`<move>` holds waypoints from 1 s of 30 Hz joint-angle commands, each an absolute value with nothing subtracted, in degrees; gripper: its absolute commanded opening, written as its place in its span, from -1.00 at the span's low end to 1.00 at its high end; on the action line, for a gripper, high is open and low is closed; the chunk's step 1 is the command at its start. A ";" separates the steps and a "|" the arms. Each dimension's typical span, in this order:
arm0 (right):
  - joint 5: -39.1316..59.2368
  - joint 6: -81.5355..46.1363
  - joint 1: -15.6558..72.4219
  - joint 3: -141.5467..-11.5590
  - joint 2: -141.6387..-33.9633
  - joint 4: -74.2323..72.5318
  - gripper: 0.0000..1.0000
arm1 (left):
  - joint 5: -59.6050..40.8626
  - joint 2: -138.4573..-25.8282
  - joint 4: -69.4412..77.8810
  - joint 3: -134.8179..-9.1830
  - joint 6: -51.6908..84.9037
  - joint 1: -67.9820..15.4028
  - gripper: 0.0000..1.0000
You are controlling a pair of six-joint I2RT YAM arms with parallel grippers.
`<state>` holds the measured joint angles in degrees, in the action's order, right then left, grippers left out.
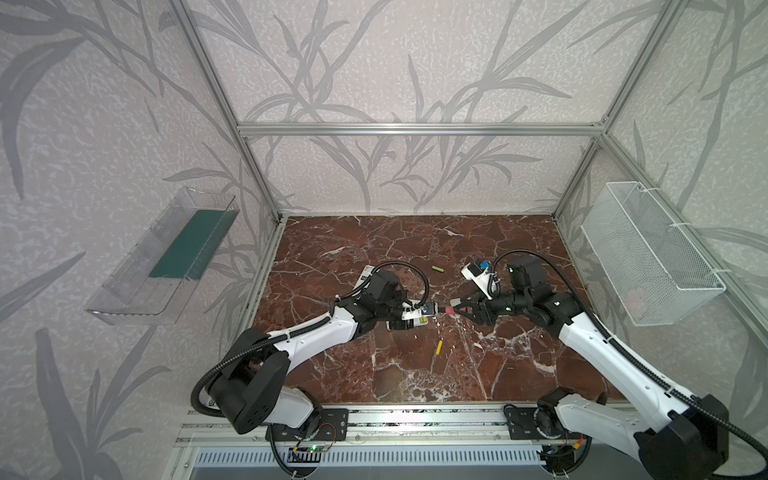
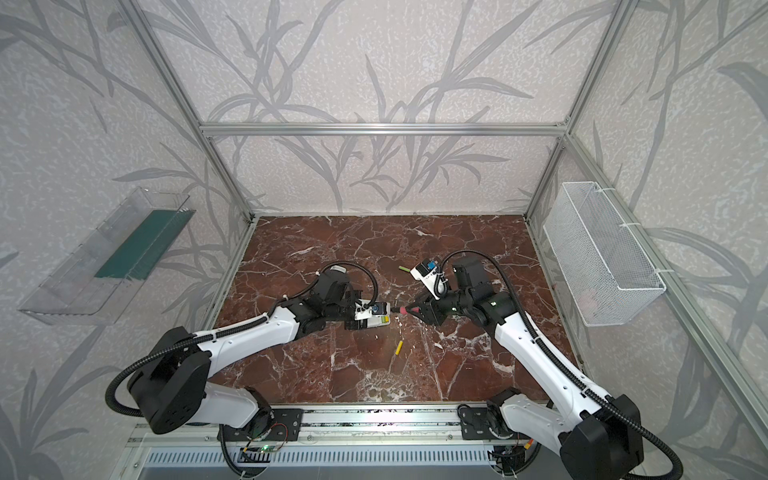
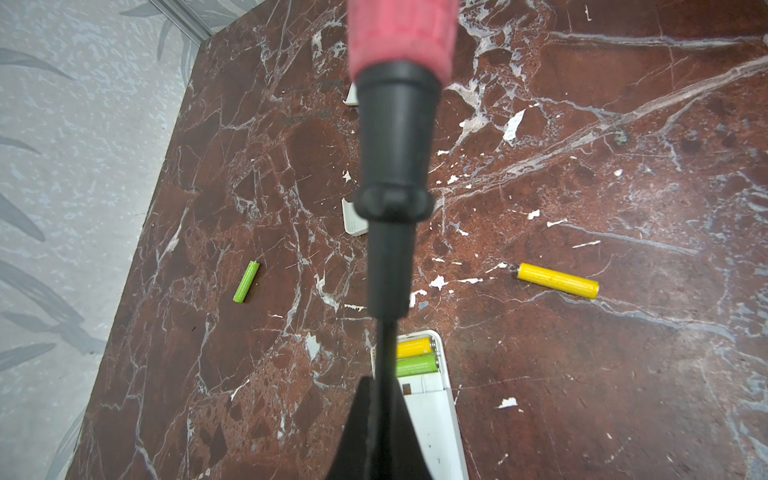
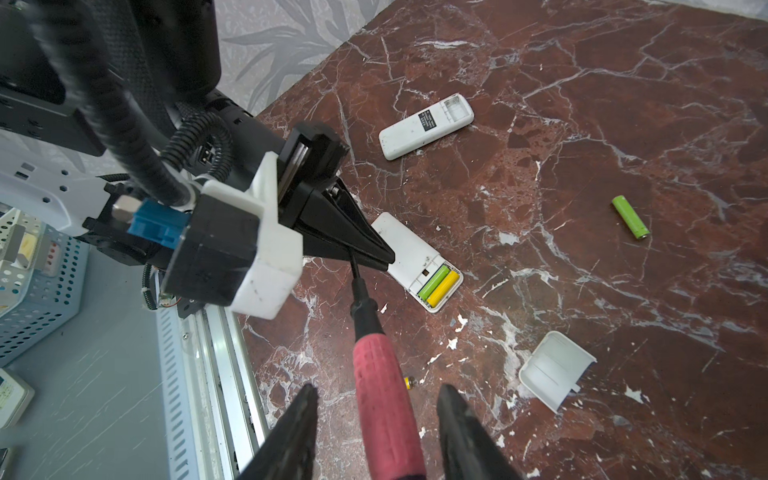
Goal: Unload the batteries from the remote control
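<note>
Clamping the screwdriver [image 4: 374, 357] shaft, the left gripper [image 4: 376, 258] hangs over the remote [image 4: 405, 245], whose uncovered bay holds two batteries [image 4: 439, 285]; the right gripper [image 4: 378, 390] straddles the red handle, jaws apart; a green battery [image 4: 630, 217] and a yellow battery [image 3: 557, 281] lie loose on the table [image 4: 582, 104].

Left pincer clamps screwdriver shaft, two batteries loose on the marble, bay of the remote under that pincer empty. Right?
Not empty: in the right wrist view the remote bay holds a green battery and a yellow battery side by side. The rest stands: left pincer clamps the screwdriver shaft; a loose green battery and a loose yellow battery lie on the marble.
</note>
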<state>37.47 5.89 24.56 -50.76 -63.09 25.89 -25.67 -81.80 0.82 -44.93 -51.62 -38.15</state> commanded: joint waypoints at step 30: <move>41.77 2.40 24.46 -48.40 -66.58 21.84 -0.83 | -26.57 -79.37 3.23 -46.70 -50.34 -37.27 -0.86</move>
